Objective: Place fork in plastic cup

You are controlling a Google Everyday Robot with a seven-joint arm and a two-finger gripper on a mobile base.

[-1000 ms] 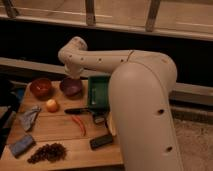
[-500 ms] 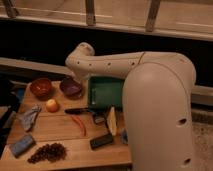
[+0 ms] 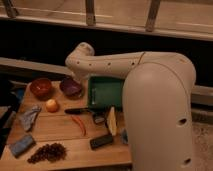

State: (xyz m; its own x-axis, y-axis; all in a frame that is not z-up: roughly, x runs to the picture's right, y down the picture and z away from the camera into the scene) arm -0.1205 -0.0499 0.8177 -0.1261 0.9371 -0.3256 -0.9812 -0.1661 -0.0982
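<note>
Honestly can't make out the gripper at the end of that big white arm [image 3: 150,85], so no telling whether the claw is spread or pinching anything. The fork and plastic cup aren't visible either, probably hidden on the blocked right side of the table [image 3: 60,130]. I'd say find the fork first and not grab the black-handled knife [image 3: 80,110]. No labels readable.

A wooden table [image 3: 60,135] is seen at seven o'clock under dim, warm light. A dark wall is crossed at twelve o'clock by a railing [image 3: 90,12].
</note>
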